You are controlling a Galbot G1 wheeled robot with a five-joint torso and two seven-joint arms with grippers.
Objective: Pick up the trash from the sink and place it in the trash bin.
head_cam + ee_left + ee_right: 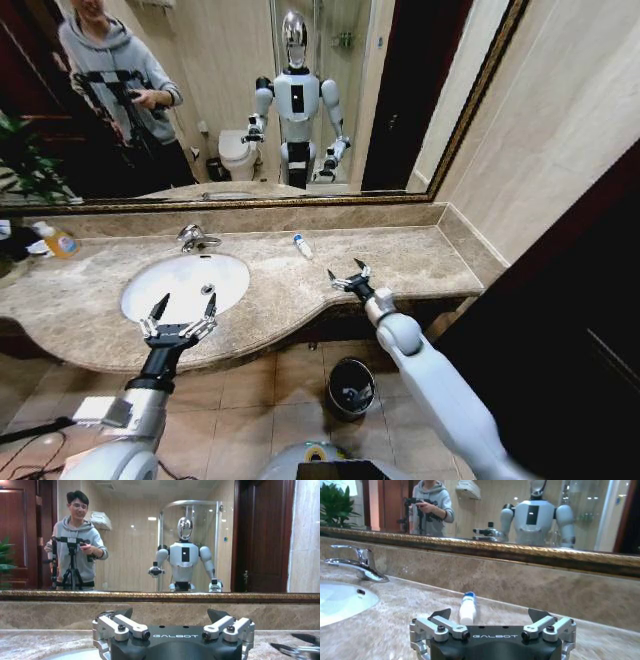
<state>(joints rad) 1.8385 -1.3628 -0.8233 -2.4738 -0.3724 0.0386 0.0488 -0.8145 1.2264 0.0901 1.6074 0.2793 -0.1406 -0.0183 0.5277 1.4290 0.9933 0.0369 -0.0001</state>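
Trash bottle (302, 246) lies beyond the open right gripper (347, 275) (left gripper (180, 315), open, overhangs the sink (140, 290)).

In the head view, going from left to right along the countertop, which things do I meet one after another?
Orange-labelled bottle → left gripper over the sink's near rim → faucet → small blue-capped bottle → right gripper, jaws open.
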